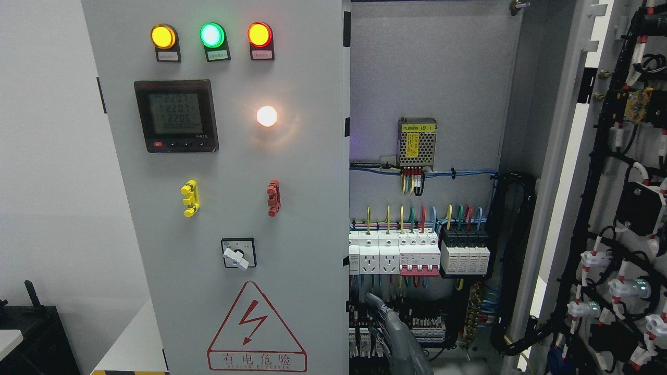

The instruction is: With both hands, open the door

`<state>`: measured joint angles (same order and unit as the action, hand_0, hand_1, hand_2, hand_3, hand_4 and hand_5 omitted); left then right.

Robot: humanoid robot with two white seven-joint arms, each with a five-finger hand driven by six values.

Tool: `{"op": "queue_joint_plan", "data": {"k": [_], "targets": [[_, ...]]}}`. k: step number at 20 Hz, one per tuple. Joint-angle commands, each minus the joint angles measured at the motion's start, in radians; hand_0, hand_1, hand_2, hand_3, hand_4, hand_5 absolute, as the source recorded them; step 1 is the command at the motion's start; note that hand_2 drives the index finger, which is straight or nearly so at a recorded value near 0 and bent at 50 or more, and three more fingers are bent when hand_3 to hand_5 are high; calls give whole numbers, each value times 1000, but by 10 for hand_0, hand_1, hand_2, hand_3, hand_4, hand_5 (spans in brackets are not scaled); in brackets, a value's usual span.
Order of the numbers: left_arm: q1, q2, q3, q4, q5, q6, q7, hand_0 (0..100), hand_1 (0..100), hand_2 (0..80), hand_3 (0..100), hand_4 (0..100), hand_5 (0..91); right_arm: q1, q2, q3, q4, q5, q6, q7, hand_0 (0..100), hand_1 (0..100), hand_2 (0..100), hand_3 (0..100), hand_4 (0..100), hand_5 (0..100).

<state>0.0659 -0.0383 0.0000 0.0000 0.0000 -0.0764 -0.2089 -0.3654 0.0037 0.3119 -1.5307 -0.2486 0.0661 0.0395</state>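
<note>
Electrical cabinet, two doors. Left door shut, filling the frame from 9 to 12 o'clock and down to 6; right door swung wide open at 3 o'clock, its inner face showing black cable looms and white lamp backs. On the left door: three indicator lamps at 11 o'clock (amber, green, red), a digital meter below them, a lit white lamp to its right, a yellow handle and a red handle side by side, a rotary switch under them, and a red warning triangle at 6 o'clock. Cabinet interior at centre: power supply high up, a row of breakers beneath it. One grey robot hand at 6 o'clock, low in the opening just beside the left door's edge; which arm, cannot tell. Whether its fingers are apart or curled, cannot tell.
</note>
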Motion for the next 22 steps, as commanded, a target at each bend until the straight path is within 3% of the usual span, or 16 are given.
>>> {"op": "queue_joint_plan", "data": {"k": [1,22], "targets": [[0,0,9,-15,31,0,0,0,0,0,0,43,0,-27,2,2,73,-36,3,0,0,0,0,0,0,0],[0,0,9,-15,31,0,0,0,0,0,0,43,0,-107,-64,39,116,-115,11,2,0,0,0,0,0,0]]}}
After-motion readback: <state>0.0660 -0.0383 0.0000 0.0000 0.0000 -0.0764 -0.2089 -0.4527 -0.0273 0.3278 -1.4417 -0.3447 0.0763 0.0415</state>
